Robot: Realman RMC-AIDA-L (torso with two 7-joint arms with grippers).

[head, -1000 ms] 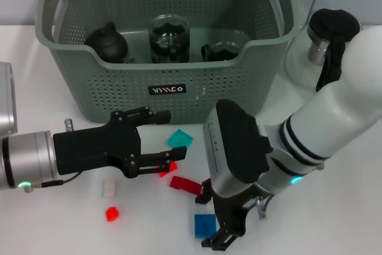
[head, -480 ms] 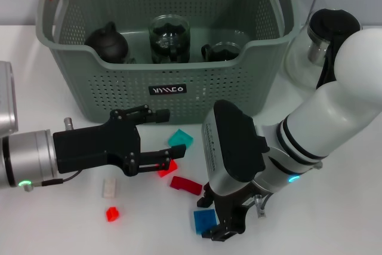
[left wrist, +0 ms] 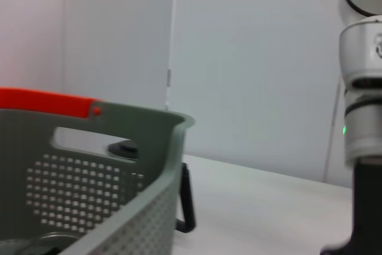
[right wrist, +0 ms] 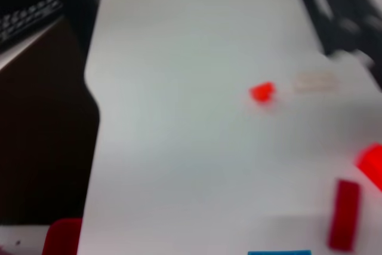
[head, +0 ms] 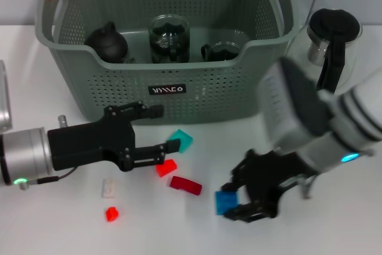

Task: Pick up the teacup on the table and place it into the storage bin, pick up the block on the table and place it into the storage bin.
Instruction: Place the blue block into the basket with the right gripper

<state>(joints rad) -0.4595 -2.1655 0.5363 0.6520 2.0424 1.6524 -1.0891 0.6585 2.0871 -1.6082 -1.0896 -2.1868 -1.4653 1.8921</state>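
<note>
The storage bin [head: 107,82], grey-green with orange-red handles, stands at the back of the table and also shows in the left wrist view [left wrist: 137,123]. A black pot [head: 107,43], a glass cup [head: 169,39] and a low glass teacup [head: 224,51] stand inside it. My right gripper [head: 239,200] is shut on a blue block [head: 225,201], held just above the table in front of the bin's right end. The block's edge shows in the right wrist view [right wrist: 279,252]. My left gripper [head: 156,132] is open and empty, just in front of the bin, beside a teal block [head: 180,140].
Loose blocks lie in front of the bin: a red one [head: 166,167], a long dark red one [head: 185,185], a white one [head: 108,188] and a small red one [head: 111,213]. A glass kettle with a black lid [head: 331,40] stands right of the bin.
My right arm has lifted a little, carrying the blue block with it. My left gripper has shifted slightly toward the bin.
</note>
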